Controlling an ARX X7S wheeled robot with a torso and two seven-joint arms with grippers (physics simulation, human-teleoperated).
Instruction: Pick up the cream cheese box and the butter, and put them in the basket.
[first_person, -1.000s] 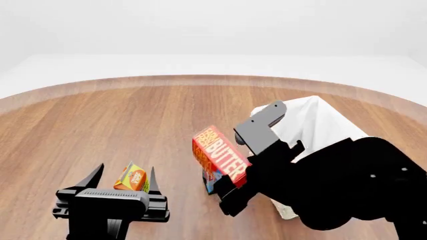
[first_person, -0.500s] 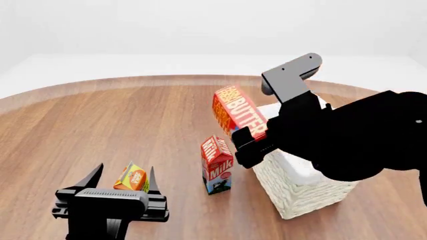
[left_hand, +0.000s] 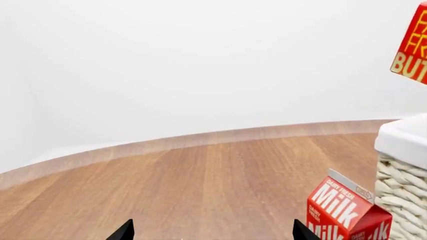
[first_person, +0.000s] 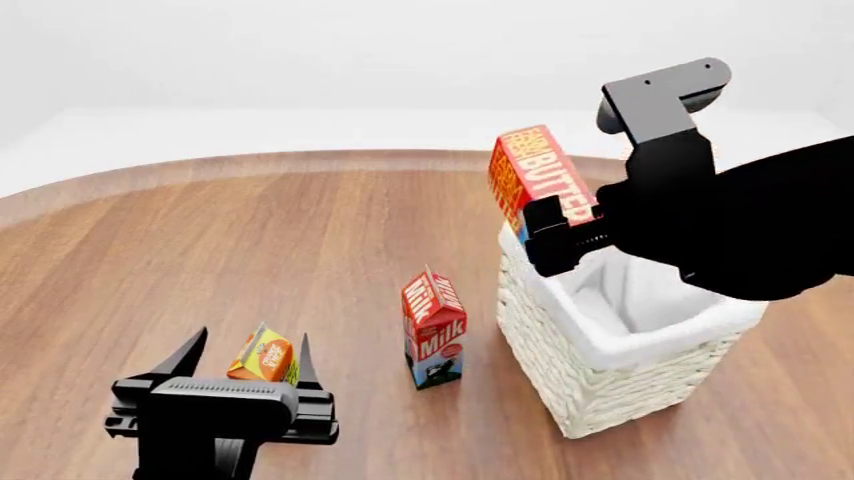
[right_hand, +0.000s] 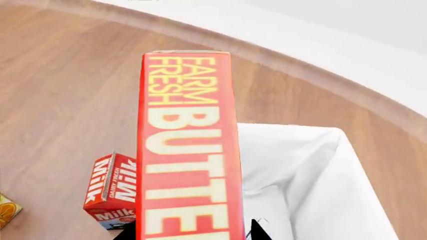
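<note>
**Orange-red butter over the basket's near-left rim**

Black and idle at the lower left of the head view, our left gripper (first_person: 240, 352) waits with its fingers apart, an orange juice carton (first_person: 264, 354) showing between the tips. Right of it, at the frame's centre, a milk carton (first_person: 434, 328) stands upright near the basket (first_person: 587, 385).

Higher, right of centre, our right gripper (first_person: 558, 232) is clamped on the butter (first_person: 537, 182), held on end and tilted above the basket's left rim. We judge the box is not yet centred: we should carry it further over the white liner, lower it inside, then let go, so it does not catch the rim. Our right arm reaches in from the right edge, raised and bent.

We see no cream cheese box.
</note>
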